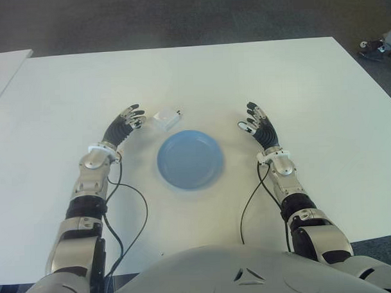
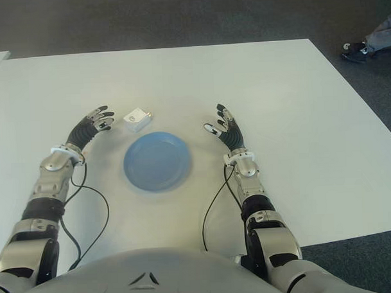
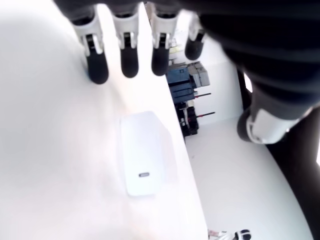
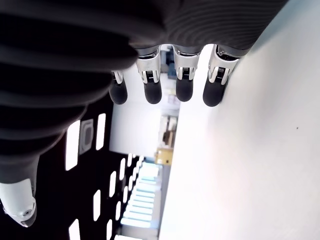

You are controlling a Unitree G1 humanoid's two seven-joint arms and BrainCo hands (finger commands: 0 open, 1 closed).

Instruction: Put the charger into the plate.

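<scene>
A small white charger lies on the white table, just behind the left rim of a blue plate. My left hand is a short gap to the left of the charger, fingers spread and holding nothing. The left wrist view shows the charger lying flat in front of the extended fingertips. My right hand is open to the right of the plate, fingers straight in its wrist view. The plate holds nothing.
Black cables run from both wrists back across the table toward my body. A second white table edge shows at the far left. A person's shoe is on the floor beyond the table's far right corner.
</scene>
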